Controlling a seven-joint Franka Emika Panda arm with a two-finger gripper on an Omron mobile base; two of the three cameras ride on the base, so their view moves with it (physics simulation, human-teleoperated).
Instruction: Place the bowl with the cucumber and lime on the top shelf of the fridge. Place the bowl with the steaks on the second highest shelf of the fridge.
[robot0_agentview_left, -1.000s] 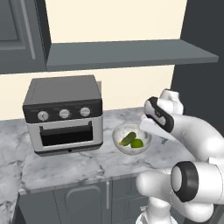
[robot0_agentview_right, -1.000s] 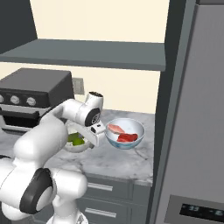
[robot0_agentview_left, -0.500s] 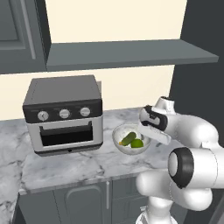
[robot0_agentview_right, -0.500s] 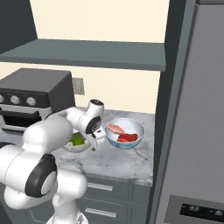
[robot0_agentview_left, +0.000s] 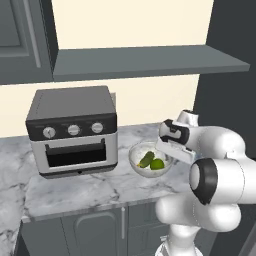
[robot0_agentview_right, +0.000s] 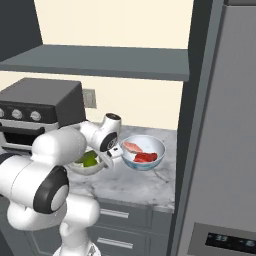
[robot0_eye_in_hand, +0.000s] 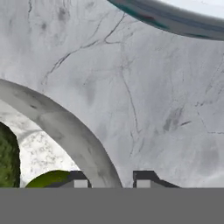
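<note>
Cucumber-lime bowl (robot0_agentview_left: 149, 161) about mid-depth on worktop (robot0_agentview_left: 75, 187), beside steak bowl (robot0_agentview_right: 144, 152). Gripper (robot0_eye_in_hand: 108, 180) spread, straddling rim. Risk: thin rim slipping from pinch, tipping bowl, knocking steak bowl; fridge (robot0_agentview_right: 220, 135) door closed.

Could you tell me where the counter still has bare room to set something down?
The marble counter is bare in front of the toaster oven and along its front edge. It is crowded at the fridge end, where the gripper straddles the rim of the cucumber bowl, close beside the steak bowl.

Fingers (robot0_eye_in_hand: 80, 183) parted, arm low, folded
</note>
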